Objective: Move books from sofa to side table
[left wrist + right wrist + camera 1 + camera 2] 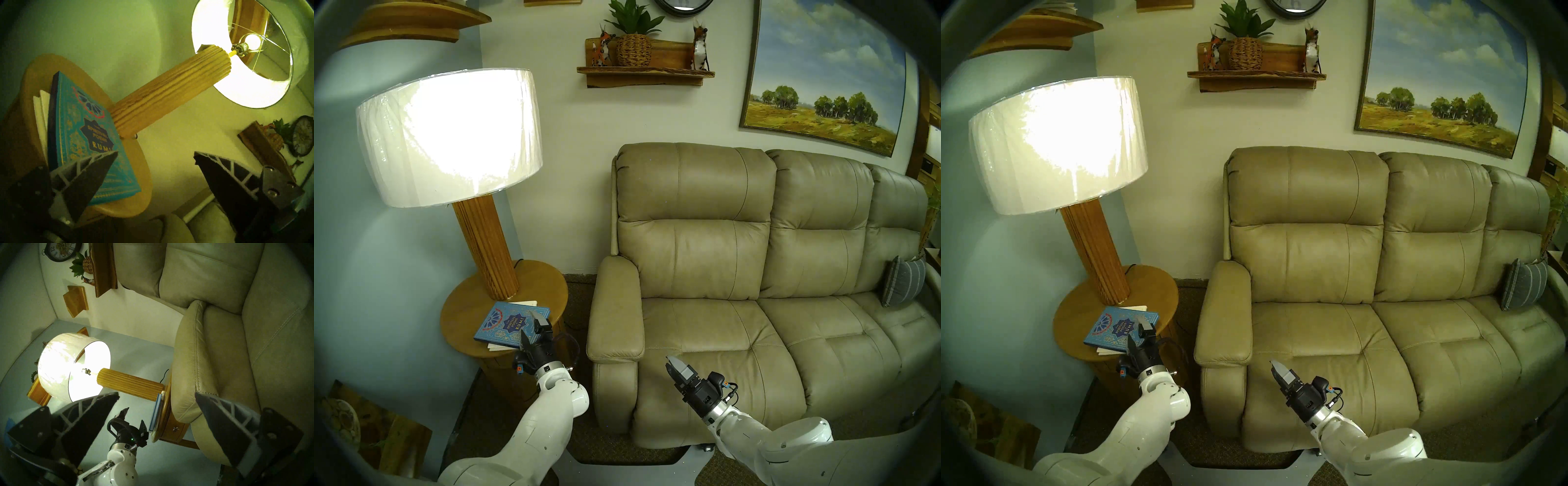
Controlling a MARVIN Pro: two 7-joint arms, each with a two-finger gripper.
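Observation:
The blue Rumi book (507, 322) lies flat on the round wooden side table (463, 305), on top of the cream-white book (524, 302), of which only edges show. Both also show in the left wrist view, blue (81, 132) over cream (41, 115). My left gripper (529, 324) is open and empty at the blue book's near right corner, by the table's front edge. My right gripper (671, 361) is open and empty above the front of the left seat of the tan sofa (721, 322). No book shows on the sofa.
A lit lamp with a wide white shade (449, 135) and a ribbed wooden post (487, 244) stands at the back of the table. The sofa's padded armrest (616, 312) rises between table and seat. A striped cushion (902, 285) sits on the far right seat.

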